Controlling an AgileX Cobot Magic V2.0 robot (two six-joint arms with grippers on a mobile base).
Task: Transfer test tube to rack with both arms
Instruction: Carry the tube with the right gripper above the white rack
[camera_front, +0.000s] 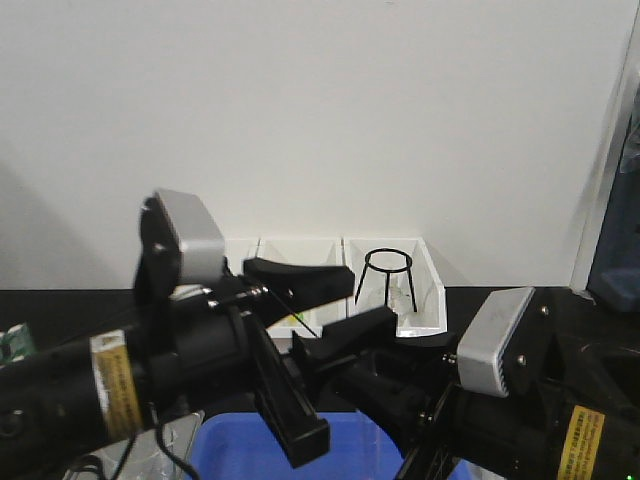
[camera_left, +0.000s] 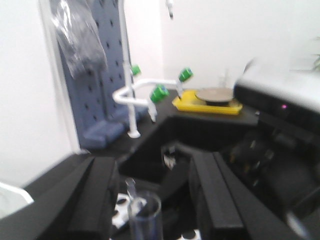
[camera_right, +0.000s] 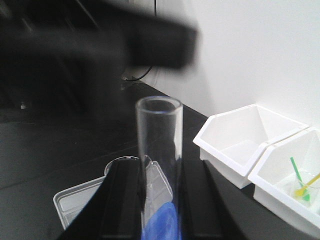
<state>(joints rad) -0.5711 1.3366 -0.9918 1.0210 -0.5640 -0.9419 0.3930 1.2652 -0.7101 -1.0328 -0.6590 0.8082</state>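
Two right fingers (camera_right: 122, 200): black, on the right gripper (camera_right: 160, 175), closed against the lower part of a slim clear glass test tube (camera_right: 160, 145), one on each side.
Test tube: upright and held in the air, with its open round rim on top. The glass is see-through and looks empty, and its bottom is hidden between the fingers.
Left fingers (camera_left: 95, 200): black, on the left gripper (camera_left: 154, 162), spread wide and gripping nothing. The tube's rim rises between them and, as far as I can see, touches neither.
Arms: the bulky black left arm (camera_front: 120, 385) and right arm (camera_front: 540, 410), with silver-grey panels and yellow labels, meet nose to nose.
Below: a clear plastic tray (camera_right: 75, 205) and a blue tub (camera_front: 230, 450) over the black bench (camera_right: 45, 165).
Beyond: white open-front bins (camera_right: 235, 145) by the wall, one holding a black wire ring stand (camera_front: 388, 272).
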